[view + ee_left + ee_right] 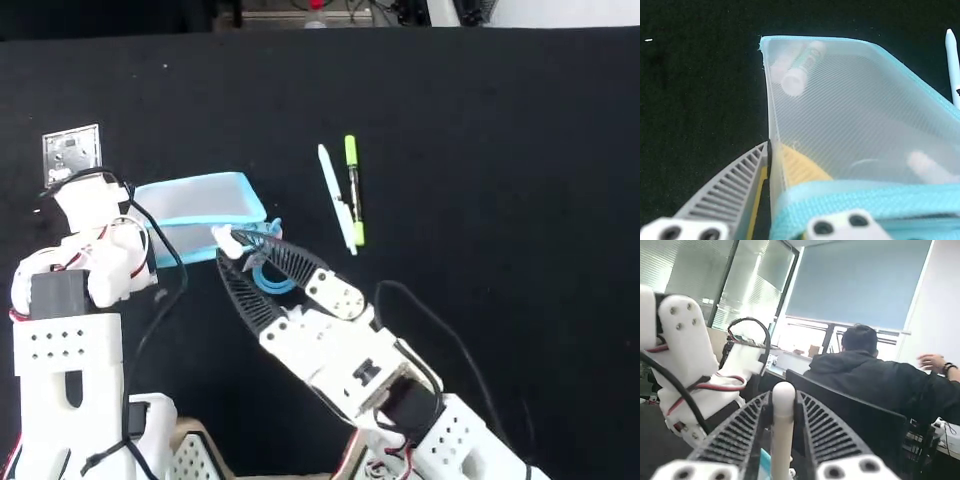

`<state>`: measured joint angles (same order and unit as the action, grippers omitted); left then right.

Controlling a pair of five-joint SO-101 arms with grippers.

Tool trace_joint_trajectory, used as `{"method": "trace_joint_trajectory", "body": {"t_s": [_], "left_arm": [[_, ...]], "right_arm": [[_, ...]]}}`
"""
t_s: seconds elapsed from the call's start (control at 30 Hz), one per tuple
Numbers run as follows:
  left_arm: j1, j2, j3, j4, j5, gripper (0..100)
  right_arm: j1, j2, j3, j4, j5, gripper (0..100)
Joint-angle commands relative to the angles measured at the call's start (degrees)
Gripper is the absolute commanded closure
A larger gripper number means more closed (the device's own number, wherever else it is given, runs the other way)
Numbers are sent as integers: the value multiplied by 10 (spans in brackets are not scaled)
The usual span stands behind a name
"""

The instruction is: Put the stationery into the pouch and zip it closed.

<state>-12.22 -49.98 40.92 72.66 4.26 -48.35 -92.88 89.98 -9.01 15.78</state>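
A translucent pouch (200,200) with a teal zipper edge (865,195) lies left of centre. My left gripper (771,150) is shut on its left edge, beside a corner. Inside the pouch lie a white and green tube (796,70) and another white item (927,167). My right gripper (230,243) is shut on a white stick (782,410), whose tip is at the pouch's right end (255,215). A green pen (353,190) and a white pen (335,200) lie side by side on the table right of the pouch. The white pen (953,65) lies right of the pouch.
A teal loop (270,278) lies under the right gripper's fingers. A small silver square (71,152) sits at the far left. The left arm (685,355) stands close to the right gripper. Black cloth (500,150) covers the table.
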Motion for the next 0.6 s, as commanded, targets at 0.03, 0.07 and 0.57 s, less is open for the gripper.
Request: {"method": "trace_joint_trajectory", "body": {"t_s": [0.03, 0.07, 0.57], "left_arm": [[-2, 19, 14, 0, -3, 970], [-2, 19, 14, 0, -3, 970], [-2, 19, 14, 0, -3, 970]], "right_arm": [[1, -4, -18, 16, -1, 986], [-9, -4, -34, 50, -1, 984], [-52, -9, -293, 409, 3, 940]]}}
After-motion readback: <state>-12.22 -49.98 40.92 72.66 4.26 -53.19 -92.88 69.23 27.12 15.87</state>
